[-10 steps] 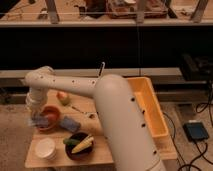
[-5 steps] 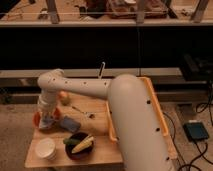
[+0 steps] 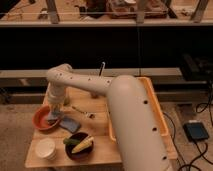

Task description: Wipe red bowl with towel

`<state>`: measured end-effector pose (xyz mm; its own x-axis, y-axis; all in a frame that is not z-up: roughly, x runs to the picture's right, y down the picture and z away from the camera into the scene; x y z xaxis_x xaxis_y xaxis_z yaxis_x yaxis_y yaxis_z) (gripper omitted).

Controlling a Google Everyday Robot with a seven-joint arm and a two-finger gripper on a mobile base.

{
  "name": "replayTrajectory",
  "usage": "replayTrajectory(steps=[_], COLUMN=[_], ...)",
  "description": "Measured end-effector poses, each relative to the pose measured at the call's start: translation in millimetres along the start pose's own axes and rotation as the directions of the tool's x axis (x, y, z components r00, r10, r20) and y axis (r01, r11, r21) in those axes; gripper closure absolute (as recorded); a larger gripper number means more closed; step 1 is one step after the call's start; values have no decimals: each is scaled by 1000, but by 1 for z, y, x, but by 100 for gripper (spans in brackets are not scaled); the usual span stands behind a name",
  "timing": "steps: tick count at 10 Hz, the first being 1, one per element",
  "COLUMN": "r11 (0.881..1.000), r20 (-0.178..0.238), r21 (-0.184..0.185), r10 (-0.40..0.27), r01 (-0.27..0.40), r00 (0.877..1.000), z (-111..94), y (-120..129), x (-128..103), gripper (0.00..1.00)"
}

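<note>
Downward over the red bowl (image 3: pixel 44 117), the hand (image 3: pixel 53 115) stayed clamped on the towel (image 3: pixel 51 119); pressing hard could shove the bowl off the counter (image 3: pixel 97 142).

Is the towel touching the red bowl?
Touching. The camera view shows the towel, under the gripper, lying inside the red bowl.

White cup (image 3: pixel 46 148), dark bowl (image 3: pixel 78 147), yellow tray (image 3: pixel 159 116)
</note>
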<state>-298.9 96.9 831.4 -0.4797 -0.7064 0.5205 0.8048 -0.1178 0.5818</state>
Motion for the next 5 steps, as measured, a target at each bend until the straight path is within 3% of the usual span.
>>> replayTrajectory(steps=[5], r11=[998], r20=[-11], r21=[7], r10=[-68], r01=[68], r00=[998], z=[10], y=[-40], x=[36], gripper=[100])
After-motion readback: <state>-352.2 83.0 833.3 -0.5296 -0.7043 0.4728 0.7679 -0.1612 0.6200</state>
